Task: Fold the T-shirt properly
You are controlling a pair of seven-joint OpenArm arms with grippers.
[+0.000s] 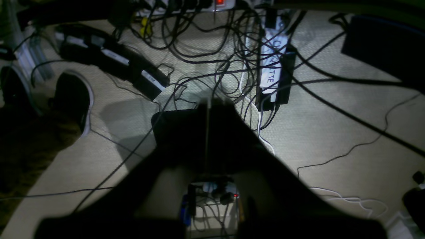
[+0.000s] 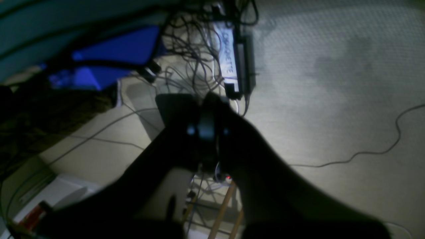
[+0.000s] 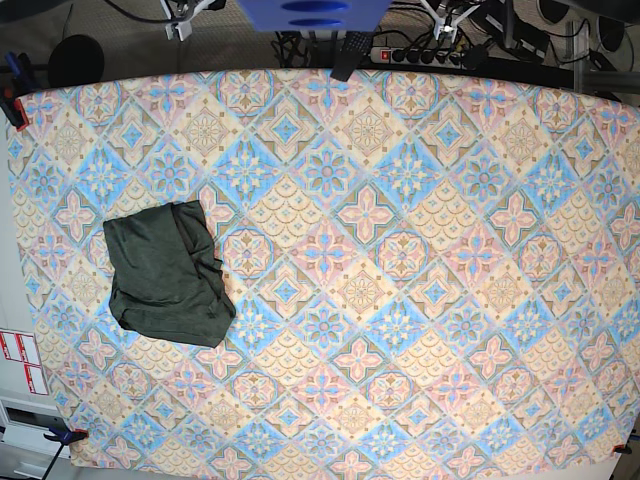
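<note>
Look at the base view: the T-shirt (image 3: 165, 272) lies as a compact dark olive bundle at about nine o'clock on the patterned tablecloth (image 3: 400, 250), well apart from the centre and near the cloth's left edge. It reads as already folded down to a rough rectangle, with one flap doubled over along its right side and the lower right corner slightly loose and uneven. You would judge the folding to be essentially done, or very near it; what is left, if anything, is squaring that ragged edge and flattening the top layer.

Neither arm shows over the table in the base view. Your left gripper (image 1: 207, 109) appears in its wrist view as a dark silhouette with the jaws pressed together and nothing between them, pointed at a carpeted floor (image 1: 332, 132) strewn with cables (image 1: 212, 49) and a power strip (image 1: 270, 66). Your right gripper (image 2: 207, 129) is likewise closed and empty, also hanging over the floor off the table. Both arms look parked away from the work, so any tidying would mean bringing one back over the nine o'clock side
</note>
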